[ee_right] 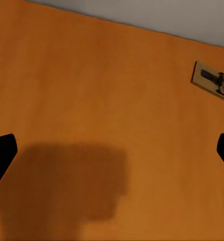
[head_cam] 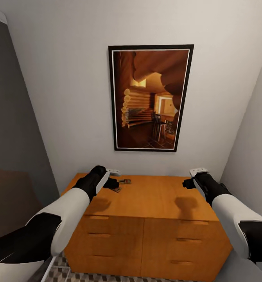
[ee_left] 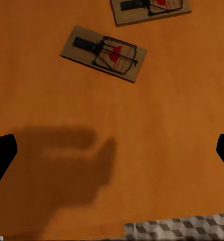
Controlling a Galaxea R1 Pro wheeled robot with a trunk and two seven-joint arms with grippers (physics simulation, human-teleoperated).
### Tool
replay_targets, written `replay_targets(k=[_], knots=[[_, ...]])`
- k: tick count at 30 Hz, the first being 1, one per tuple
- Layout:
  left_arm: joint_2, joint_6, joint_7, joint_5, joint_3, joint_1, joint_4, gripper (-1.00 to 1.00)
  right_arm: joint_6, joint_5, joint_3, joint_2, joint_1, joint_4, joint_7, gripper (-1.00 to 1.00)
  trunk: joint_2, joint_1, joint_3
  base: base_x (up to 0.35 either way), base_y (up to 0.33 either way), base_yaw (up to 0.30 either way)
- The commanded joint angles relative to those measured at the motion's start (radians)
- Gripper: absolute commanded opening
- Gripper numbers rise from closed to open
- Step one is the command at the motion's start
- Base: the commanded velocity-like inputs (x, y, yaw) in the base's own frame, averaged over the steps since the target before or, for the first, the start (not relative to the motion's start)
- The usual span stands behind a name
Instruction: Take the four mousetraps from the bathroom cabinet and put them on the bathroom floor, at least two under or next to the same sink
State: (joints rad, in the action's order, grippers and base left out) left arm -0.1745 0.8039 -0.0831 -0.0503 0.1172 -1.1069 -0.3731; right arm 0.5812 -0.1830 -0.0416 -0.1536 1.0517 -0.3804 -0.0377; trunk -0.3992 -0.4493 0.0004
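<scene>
Above the orange-brown cabinet (head_cam: 146, 199) both arms hang over its flat top, and from where I stand neither has picked up anything yet. The left pincer (head_cam: 112, 182) hovers with its jaws spread wide and nothing between them; in its own wrist view the dark fingertips (ee_left: 1, 155) sit far apart at the picture's two edges over bare wood. Just ahead of that pincer lie two mousetraps: the nearer one (ee_left: 103, 52) is a tan board with a dark wire bar and a red patch, lying flat and askew, and a second trap (ee_left: 149, 9) lies beyond it, cut off by the frame. From the head view they show as a small dark cluster right beside the left pincer's tip (head_cam: 122, 184).

The right pincer (head_cam: 189, 183) also stands wide and empty over the wood, well apart from the traps; one mousetrap (ee_right: 213, 81) shows far off to its side, near the wall.

By my reckoning the job is barely begun: the traps I can see rest on the cabinet top, none on the cube-patterned bathroom floor (head_cam: 62, 272), and I cannot find all four. Every one is left to be carried down, two beside a sink.

No brand, label or readable writing shows on the traps; the framed picture (head_cam: 150, 98) on the wall carries none either.
</scene>
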Motion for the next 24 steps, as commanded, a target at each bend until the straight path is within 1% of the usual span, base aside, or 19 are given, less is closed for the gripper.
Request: replay_targets(k=[1,2,5,11,15,19,24], knots=[[0.0,0.002,-0.006,-0.007,0.004,0.0,0.007,1.0,0.006,-0.008,-0.017,-0.001,0.0,0.007,-0.011,1.0,-0.001,-0.001,0.0,0.15,0.0,0.0],[0.0,0.0,-0.001,-0.012,0.004,0.0,0.017,1.0,0.007,-0.008,-0.041,0.001,0.0,0.019,-0.024,1.0,-0.001,-0.001,0.0,0.096,0.0,0.0],[0.0,-0.003,0.008,-0.03,0.004,-0.001,0.026,1.0,0.007,-0.007,-0.074,0.003,0.0,0.03,-0.045,1.0,-0.001,-0.001,0.0,0.062,0.0,0.0],[0.0,-0.007,0.019,-0.066,0.005,-0.001,0.033,1.0,0.008,-0.007,-0.109,0.004,0.001,0.039,-0.077,1.0,-0.001,-0.001,0.0,0.024,0.0,0.0],[0.0,-0.008,0.02,-0.073,0.005,-0.001,0.031,1.0,0.007,-0.01,-0.116,0.002,0.001,0.039,-0.084,1.0,-0.001,-0.001,0.0,0.006,0.0,0.0],[0.0,-0.017,0.017,-0.075,0.006,-0.001,0.022,1.0,0.001,-0.011,-0.119,-0.007,0.001,0.04,-0.087,1.0,-0.001,-0.001,0.0,0.002,0.0,0.0],[0.0,-0.063,0.015,-0.076,0.003,0.0,0.003,1.0,-0.006,-0.014,-0.12,-0.034,0.001,0.04,-0.092,1.0,-0.001,-0.001,0.0,0.0,0.0,0.0]])
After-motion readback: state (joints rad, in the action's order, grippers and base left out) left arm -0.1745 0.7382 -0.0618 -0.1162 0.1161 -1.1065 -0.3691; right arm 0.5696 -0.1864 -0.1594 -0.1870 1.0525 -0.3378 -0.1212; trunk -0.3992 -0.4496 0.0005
